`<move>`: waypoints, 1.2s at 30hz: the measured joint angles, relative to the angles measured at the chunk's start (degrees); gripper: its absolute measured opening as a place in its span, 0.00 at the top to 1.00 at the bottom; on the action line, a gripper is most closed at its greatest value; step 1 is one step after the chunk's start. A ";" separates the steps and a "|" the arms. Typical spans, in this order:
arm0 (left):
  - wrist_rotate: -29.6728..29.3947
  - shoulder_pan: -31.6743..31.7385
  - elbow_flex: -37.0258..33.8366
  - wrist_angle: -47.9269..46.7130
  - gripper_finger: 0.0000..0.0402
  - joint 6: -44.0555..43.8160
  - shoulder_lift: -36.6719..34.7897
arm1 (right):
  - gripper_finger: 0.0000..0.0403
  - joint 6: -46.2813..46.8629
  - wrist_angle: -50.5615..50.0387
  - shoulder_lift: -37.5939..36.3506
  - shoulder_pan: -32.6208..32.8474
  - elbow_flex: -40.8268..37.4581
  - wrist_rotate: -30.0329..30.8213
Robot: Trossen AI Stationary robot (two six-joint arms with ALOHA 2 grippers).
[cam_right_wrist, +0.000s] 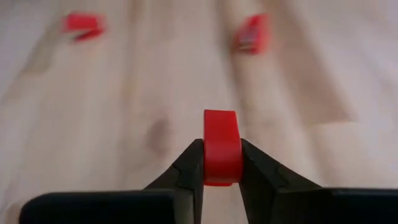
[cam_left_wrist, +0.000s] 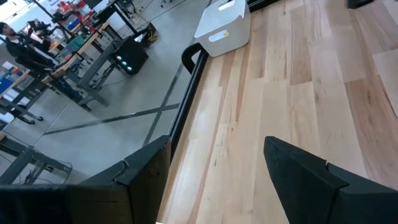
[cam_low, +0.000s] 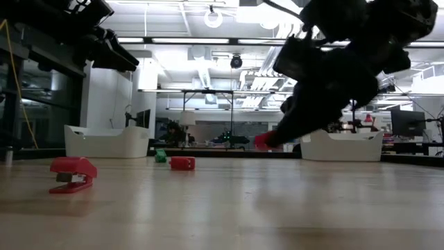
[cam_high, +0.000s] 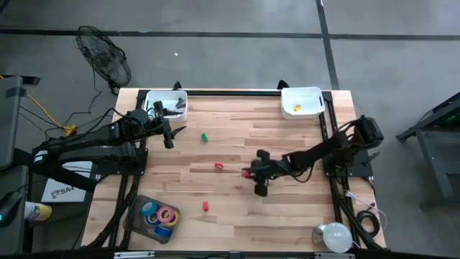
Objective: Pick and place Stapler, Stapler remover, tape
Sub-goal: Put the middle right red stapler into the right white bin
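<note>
My right gripper (cam_high: 251,173) hovers over the middle of the table, shut on a small red object (cam_right_wrist: 222,144); I cannot tell whether it is a stapler or a remover. A red mini stapler (cam_low: 73,173) lies near the table's front (cam_high: 205,206). Another small red piece (cam_high: 218,166) lies just left of the right gripper, and a green block (cam_high: 204,137) lies farther back. The tape rolls (cam_high: 159,214), blue, pink and purple, sit in a clear tray at the near left corner. My left gripper (cam_high: 169,135) is open by the far-left white bin (cam_high: 167,103), touching nothing. My right gripper pinches the red object's squared, block-like body between its two fingers (cam_right_wrist: 189,168). The fingers come slanting down from the table's right side. The object sticks out beyond the fingertips and is lifted clear of the table (cam_low: 263,141).
A second white bin (cam_high: 302,101) at the far right corner holds a yellow thing. The far-left bin holds dark items. A white lamp-like object (cam_high: 330,236) sits at the near right corner. Bare wood lies between the red pieces and the tape tray.
</note>
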 joint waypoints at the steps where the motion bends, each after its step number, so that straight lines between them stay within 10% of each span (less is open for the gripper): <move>1: -0.02 0.00 0.00 0.00 0.37 0.02 0.00 | 0.84 1.54 -0.93 -0.89 -0.57 0.00 1.31; 19: 0.00 0.00 0.00 0.01 0.37 0.01 -0.02 | 0.83 26.72 -42.55 -21.40 -14.52 0.00 35.25; 36: 0.00 0.00 0.00 0.00 0.37 0.01 0.01 | 0.83 28.38 -46.88 -24.93 -37.04 0.00 39.44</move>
